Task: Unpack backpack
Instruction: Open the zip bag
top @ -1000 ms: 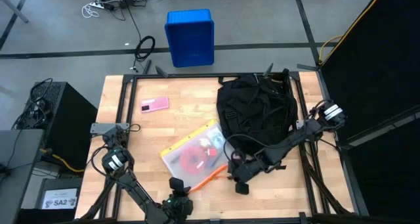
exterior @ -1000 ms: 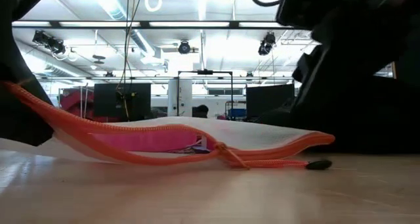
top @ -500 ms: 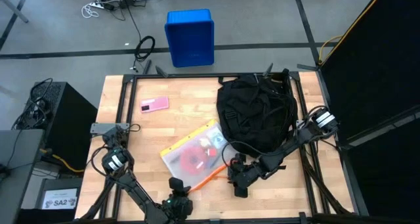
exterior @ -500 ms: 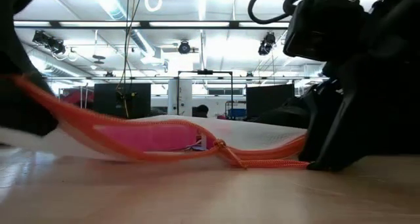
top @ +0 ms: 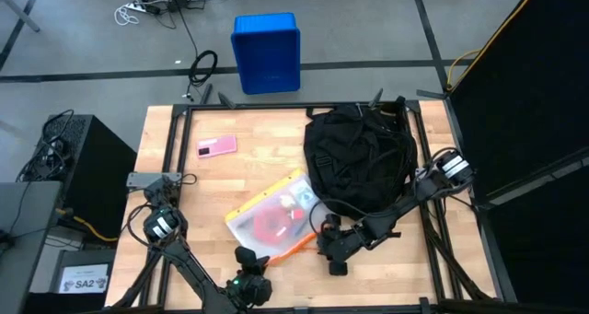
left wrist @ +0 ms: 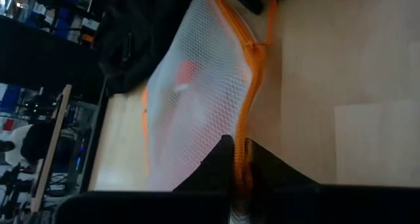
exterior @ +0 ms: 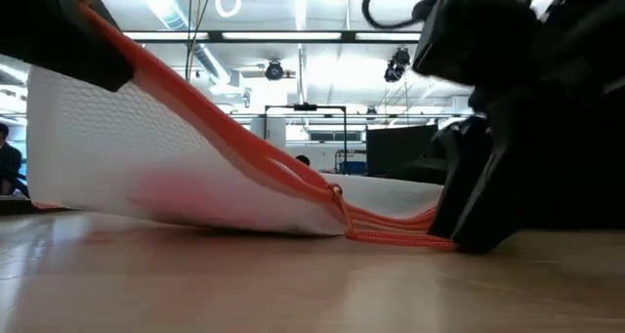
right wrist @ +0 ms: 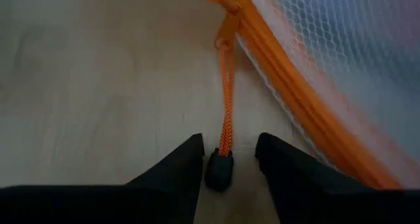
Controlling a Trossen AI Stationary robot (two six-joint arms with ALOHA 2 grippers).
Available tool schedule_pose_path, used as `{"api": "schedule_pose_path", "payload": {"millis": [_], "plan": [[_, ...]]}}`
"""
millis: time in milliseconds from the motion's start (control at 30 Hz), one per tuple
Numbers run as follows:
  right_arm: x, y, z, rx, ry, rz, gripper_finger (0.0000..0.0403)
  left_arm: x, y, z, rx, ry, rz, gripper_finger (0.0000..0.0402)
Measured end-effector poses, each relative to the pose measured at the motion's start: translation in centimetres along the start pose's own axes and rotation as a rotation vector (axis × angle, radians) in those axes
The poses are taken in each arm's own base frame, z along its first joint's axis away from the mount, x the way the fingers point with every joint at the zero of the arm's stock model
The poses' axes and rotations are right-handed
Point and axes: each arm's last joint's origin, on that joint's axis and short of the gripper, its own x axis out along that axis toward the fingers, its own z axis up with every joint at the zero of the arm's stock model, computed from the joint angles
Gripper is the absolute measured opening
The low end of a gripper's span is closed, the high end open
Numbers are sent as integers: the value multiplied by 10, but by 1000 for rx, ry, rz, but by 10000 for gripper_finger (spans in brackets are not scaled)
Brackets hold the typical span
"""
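The black backpack (top: 359, 157) lies on the table's right half, toward its far edge, straps loose. Left of it lies a clear mesh pouch (top: 273, 215) with an orange zipper (left wrist: 249, 73) and red and white contents. My left gripper (top: 253, 261) is shut on the pouch's near corner. In the low view that end of the pouch (exterior: 146, 147) stands raised. My right gripper (right wrist: 226, 161) is open and low at the table. Its fingers stand on either side of the black toggle (right wrist: 219, 169) of the orange zip cord (right wrist: 226, 112). My left gripper pinches the orange zipper edge (left wrist: 241, 142) at the pouch's near corner between its two fingers, coming from the table's near side along the zipper. That corner is lifted clear. The pouch slopes down to its zip-pull end (exterior: 391, 237), which rests on the table.
A pink flat item (top: 216, 146) lies near the table's far left. A blue crate (top: 267, 52) stands on the floor beyond the far edge. Black frame rails (top: 166, 157) run along the table's sides. Bare wood shows on the left half.
My left gripper has risen, staying shut, and lifted the pouch's near corner well above the table while the zip-pull end stayed down. My right gripper has come down to the table and moved slightly left, its fingers now straddling the cord's toggle.
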Motion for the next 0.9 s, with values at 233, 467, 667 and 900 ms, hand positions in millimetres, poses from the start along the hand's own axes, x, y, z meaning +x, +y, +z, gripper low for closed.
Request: {"api": "schedule_pose_path", "payload": {"millis": [233, 467, 667, 900], "plan": [[-10, 14, 5, -261, -128, -222, 115, -5, 9, 4, 16, 18, 21, 0], [2, 8, -1, -294, -97, -267, 135, -3, 16, 12, 4, 25, 29, 0], [10, -1, 0, -297, -86, -311, 166, -4, 22, 19, -4, 16, 40, 0], [16, -15, 4, -267, -80, -359, 135, -6, 25, 22, -6, 10, 45, 0]]}}
